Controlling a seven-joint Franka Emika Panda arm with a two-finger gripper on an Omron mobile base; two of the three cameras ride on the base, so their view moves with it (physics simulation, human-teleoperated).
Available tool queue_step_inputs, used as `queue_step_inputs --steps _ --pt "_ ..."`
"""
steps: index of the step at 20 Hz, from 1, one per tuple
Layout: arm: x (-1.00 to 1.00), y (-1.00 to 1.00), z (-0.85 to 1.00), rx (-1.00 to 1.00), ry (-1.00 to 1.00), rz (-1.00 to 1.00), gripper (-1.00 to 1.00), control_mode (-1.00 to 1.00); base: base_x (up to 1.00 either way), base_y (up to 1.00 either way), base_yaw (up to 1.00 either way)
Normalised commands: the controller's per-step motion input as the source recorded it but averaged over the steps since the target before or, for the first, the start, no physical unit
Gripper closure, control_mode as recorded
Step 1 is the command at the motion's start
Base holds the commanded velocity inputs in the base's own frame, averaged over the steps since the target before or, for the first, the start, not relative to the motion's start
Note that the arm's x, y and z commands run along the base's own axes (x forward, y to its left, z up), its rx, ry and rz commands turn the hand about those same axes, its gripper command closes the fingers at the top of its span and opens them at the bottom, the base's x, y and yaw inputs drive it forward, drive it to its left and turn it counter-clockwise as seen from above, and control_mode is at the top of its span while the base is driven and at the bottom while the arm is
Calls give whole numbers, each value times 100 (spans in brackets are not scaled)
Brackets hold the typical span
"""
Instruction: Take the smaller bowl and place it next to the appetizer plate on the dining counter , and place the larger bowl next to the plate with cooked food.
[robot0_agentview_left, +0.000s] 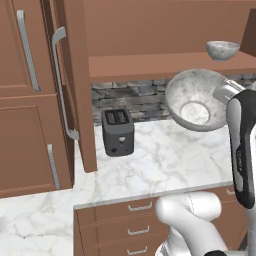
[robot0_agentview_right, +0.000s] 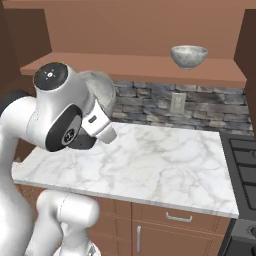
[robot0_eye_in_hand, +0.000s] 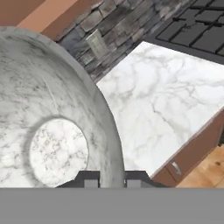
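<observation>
My gripper (robot0_eye_in_hand: 112, 179) is shut on the rim of the larger bowl (robot0_eye_in_hand: 48, 131), one finger inside the wall and one outside. This big marbled bowl (robot0_agentview_left: 197, 100) hangs tilted in the air above the marble counter, its pale flat bottom facing the left base camera. In the right base view the arm hides most of the larger bowl (robot0_agentview_right: 104, 86). The smaller bowl (robot0_agentview_left: 222, 49) stands upright on the wooden shelf (robot0_agentview_right: 140, 65), to the right of the held one; it is also the smaller bowl (robot0_agentview_right: 189, 55) in the right base view. The appetizer plate, the plate with cooked food and the dining counter are out of view.
A black toaster (robot0_agentview_left: 118, 131) stands at the back left of the marble counter with wooden drawers (robot0_agentview_left: 165, 160). A tall cabinet door (robot0_agentview_left: 75, 85) stands open on the left. A black stove (robot0_agentview_right: 242, 155) borders the counter on the right. A stone backsplash holds an outlet (robot0_agentview_right: 176, 102).
</observation>
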Motion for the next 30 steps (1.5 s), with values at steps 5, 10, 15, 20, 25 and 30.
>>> queue_step_inputs --steps 5,10,15,20,25,30 --pt "-91 7 -46 0 -1 31 100 -100 0 0 0" --pt "0 0 0 0 0 0 100 100 -50 23 31" --pt "0 0 0 0 0 0 100 100 -52 2 5" --pt "0 0 0 0 0 0 100 100 -93 0 0" --pt "0 0 0 0 0 0 100 100 -100 0 0" --pt "0 0 0 0 0 0 100 100 -89 -8 -16"
